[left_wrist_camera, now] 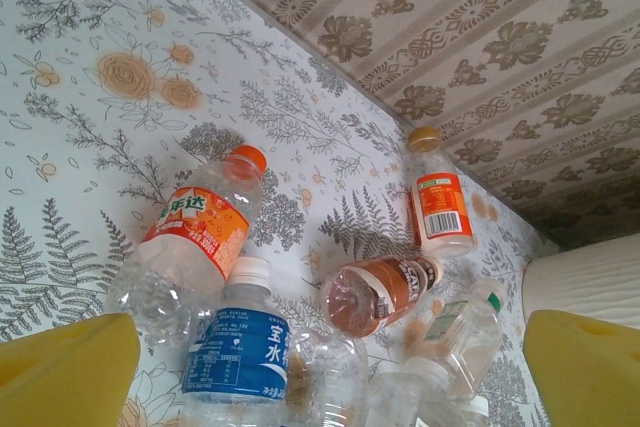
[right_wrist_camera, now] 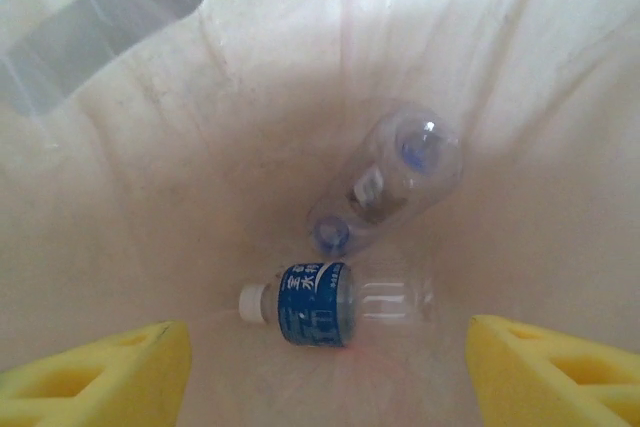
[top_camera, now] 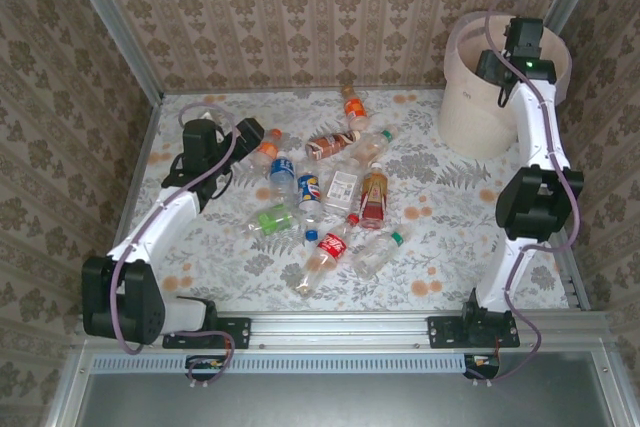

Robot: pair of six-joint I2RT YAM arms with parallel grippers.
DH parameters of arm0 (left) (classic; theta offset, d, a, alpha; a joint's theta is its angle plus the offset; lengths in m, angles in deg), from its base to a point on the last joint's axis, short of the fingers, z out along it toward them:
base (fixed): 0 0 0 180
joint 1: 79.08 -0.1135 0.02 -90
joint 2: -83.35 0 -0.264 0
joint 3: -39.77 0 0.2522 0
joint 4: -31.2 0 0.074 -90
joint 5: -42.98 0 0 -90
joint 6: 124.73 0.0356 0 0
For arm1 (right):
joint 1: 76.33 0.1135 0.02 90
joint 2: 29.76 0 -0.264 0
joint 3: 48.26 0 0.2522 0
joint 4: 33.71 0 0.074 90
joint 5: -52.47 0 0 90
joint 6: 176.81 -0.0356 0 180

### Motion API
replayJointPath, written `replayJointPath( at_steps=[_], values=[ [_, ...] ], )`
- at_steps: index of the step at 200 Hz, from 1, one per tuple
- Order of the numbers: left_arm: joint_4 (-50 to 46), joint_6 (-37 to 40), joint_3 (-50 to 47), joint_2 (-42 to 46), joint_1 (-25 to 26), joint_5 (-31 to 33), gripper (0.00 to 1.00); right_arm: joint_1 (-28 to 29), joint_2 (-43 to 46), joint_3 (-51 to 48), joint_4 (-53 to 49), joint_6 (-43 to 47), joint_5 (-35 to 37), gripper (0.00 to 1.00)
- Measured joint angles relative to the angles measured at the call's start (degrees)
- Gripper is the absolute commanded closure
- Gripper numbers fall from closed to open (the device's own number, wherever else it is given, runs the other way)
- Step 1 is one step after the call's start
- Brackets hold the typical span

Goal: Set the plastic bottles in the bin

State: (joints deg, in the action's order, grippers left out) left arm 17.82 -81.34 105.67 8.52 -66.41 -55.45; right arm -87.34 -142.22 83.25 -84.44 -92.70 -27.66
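right jaws: wide open, holding nothing, hanging over the bin [top_camera: 470, 112] and pointing down into it. two plastic bottles lie on the bin's bottom, below and between the pads. the binned blue-label bottle [right_wrist_camera: 335, 302] lies crosswise, white cap to the left. a clear bottle [right_wrist_camera: 385, 182] lies beyond it on a diagonal, lower left to upper right. the right arm [top_camera: 535, 202] rises from its base, bends at the elbow and reaches to the far right corner.

left jaws: wide open, holding nothing, well above the tabletop [top_camera: 440, 237]. just ahead, between the pads, lie an orange-label bottle [left_wrist_camera: 195, 237] and a white-capped blue-label bottle [left_wrist_camera: 238, 357], side by side, caps pointing away. the left arm [top_camera: 165, 217] stretches forward along the left side.
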Motion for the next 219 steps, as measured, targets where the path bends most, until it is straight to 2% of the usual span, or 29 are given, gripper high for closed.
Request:
replayJointPath(
  at_steps=[66,95,127,180,219],
  values=[
    [0.00,-0.81,0.02,-1.29,-0.39,-1.25,0.00,0.02,10.51,-4.94,2.19,-0.28,-3.91,0.16],
    [-0.02,-1.05,0.00,-1.31,-0.79,-1.53,0.00,0.55,15.41,-8.83,3.37,-2.12,-5.81,0.07],
    [-0.02,-1.46,0.00,-1.84,-1.14,-1.64,0.00,1.11,23.54,-18.58,6.43,-6.23,-9.35,0.00],
    [0.04,-3.43,-0.92,-2.21,-1.20,0.57,0.00,5.33,35.82,-35.60,12.81,-12.79,-16.13,0.00],
    [1.29,-3.67,-3.39,-2.21,-1.51,3.54,0.00,10.80,41.51,-47.32,16.65,-15.85,-17.46,0.00]
  ],
)
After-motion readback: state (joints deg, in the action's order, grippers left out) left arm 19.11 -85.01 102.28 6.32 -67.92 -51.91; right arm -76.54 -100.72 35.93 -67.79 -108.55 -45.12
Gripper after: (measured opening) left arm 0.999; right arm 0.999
